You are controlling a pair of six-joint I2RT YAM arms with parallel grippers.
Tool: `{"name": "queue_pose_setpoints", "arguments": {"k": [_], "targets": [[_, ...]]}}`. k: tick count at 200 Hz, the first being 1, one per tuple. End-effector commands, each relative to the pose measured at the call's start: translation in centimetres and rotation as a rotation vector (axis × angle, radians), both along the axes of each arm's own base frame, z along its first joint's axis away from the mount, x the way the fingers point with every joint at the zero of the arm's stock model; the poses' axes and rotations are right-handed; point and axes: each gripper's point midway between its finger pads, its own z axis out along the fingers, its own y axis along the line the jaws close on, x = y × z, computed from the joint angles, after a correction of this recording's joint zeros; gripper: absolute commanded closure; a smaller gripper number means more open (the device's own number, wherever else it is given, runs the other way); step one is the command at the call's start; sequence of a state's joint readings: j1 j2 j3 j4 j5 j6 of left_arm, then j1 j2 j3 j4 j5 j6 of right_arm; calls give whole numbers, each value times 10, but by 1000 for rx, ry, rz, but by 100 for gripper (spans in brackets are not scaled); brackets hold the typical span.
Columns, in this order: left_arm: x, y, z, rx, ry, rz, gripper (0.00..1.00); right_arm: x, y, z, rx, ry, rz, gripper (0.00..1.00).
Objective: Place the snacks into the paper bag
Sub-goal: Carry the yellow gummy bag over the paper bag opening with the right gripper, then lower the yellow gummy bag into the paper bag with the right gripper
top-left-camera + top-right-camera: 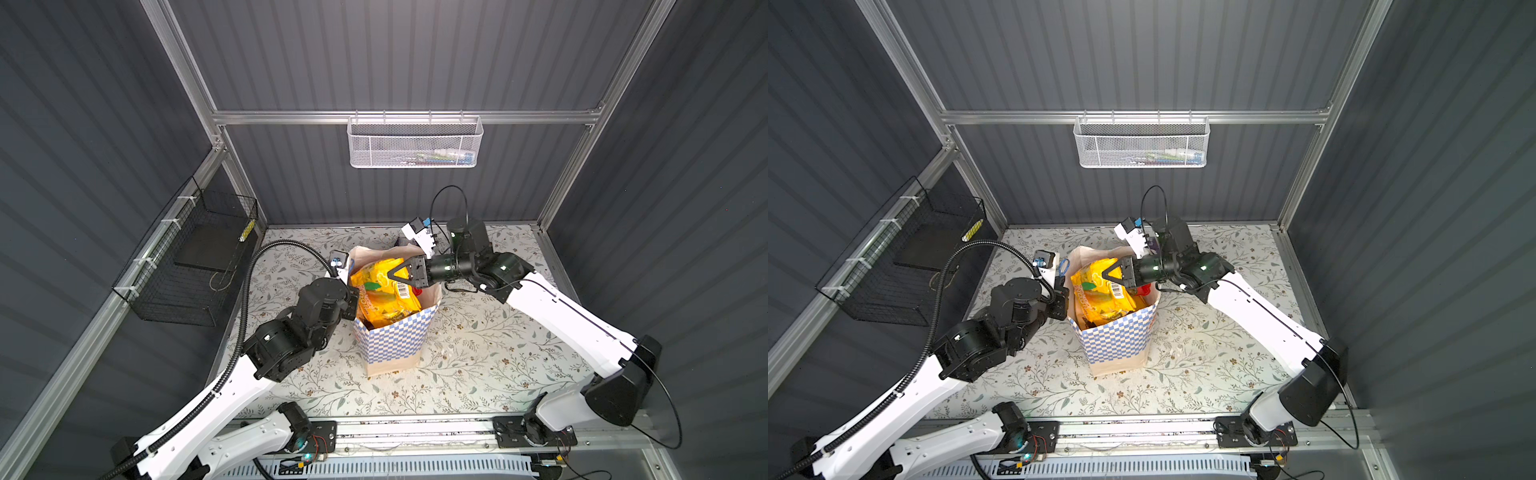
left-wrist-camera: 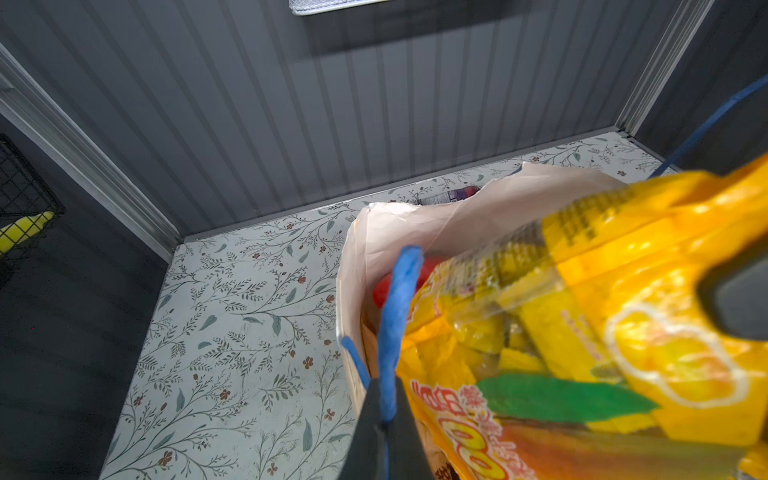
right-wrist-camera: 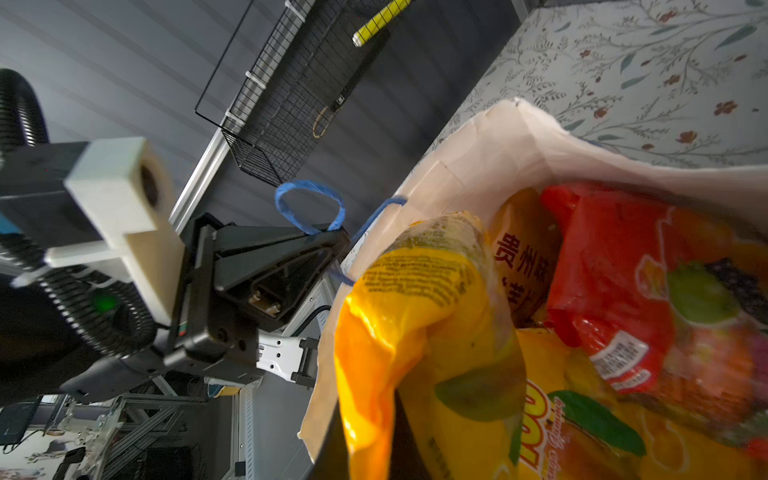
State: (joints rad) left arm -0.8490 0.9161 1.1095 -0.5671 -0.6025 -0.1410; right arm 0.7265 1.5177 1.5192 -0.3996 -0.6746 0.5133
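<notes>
Two tools gripping: left tool [image 3: 330,240] pinches blue handle [image 3: 309,203] of bag [image 1: 390,345]; right tool [image 1: 390,275] clamps yellow packet [image 1: 375,270] at the full mouth; bag stands upright on table [image 1: 478,361].

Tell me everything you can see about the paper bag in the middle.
The paper bag stands upright on the flowered table: cream paper with a blue-and-white checkered band around its upper part and blue cord handles. Its crumpled mouth is open, stuffed with snacks; a yellow packet and a red packet on top. The left gripper is shut on one handle; the right gripper seems to pinch the yellow packet.
</notes>
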Motion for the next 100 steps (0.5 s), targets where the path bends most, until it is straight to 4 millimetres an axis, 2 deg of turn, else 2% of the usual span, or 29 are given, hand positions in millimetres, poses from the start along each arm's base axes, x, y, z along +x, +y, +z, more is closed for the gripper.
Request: {"name": "queue_pose_setpoints", "arguments": {"k": [1,45,100], "targets": [[3,4,6,7,-24,19,100,-10,2,22,26,-60,47,100],[3,4,6,9,-23,21,100,-7,-13,-15,-93,-55,-3,100],[3,8,9,3,-37,40,100,6,-30,-57,-218,-34,-75,100]]}}
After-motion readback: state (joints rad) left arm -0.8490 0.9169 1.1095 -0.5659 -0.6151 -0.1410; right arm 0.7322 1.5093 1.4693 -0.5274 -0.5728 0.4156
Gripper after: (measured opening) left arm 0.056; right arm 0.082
